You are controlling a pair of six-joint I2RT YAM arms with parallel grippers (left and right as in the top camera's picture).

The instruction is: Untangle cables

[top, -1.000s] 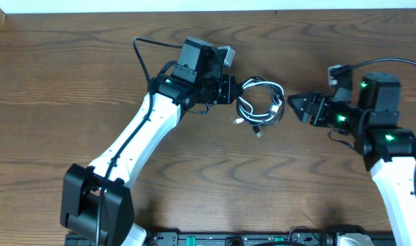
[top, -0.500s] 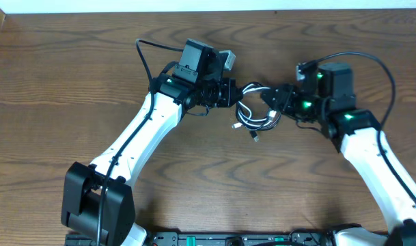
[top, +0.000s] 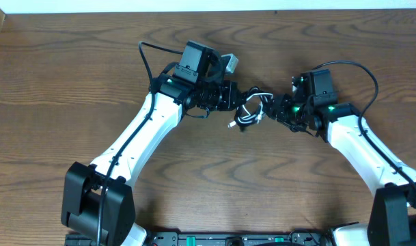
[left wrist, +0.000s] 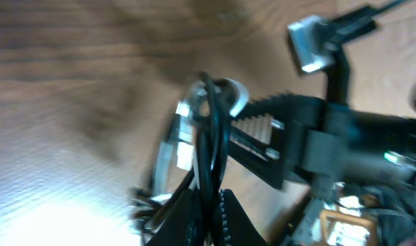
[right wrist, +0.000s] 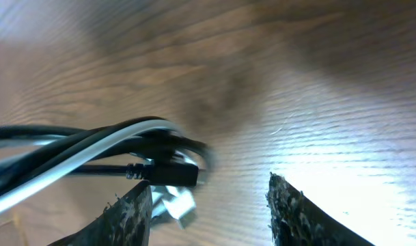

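Note:
The black and white cables hang as one tangled bundle between my two grippers at the table's centre. My left gripper is shut on the bundle's left side; in the left wrist view the black and white strands run up out of the closed jaws. My right gripper is at the bundle's right edge, open. In the right wrist view the cables cross the left side, a black plug and a white plug sit by the left finger, and the gap between the fingers is empty.
The brown wooden table fills the overhead view. The left arm's thick black wire loops above its wrist, and the right arm's wire arcs above its wrist. The right gripper also shows in the left wrist view.
My right arm has swung left from the table's right side up to the bundle. The bundle has drawn tighter and shifted slightly left. My left gripper has stayed in place.

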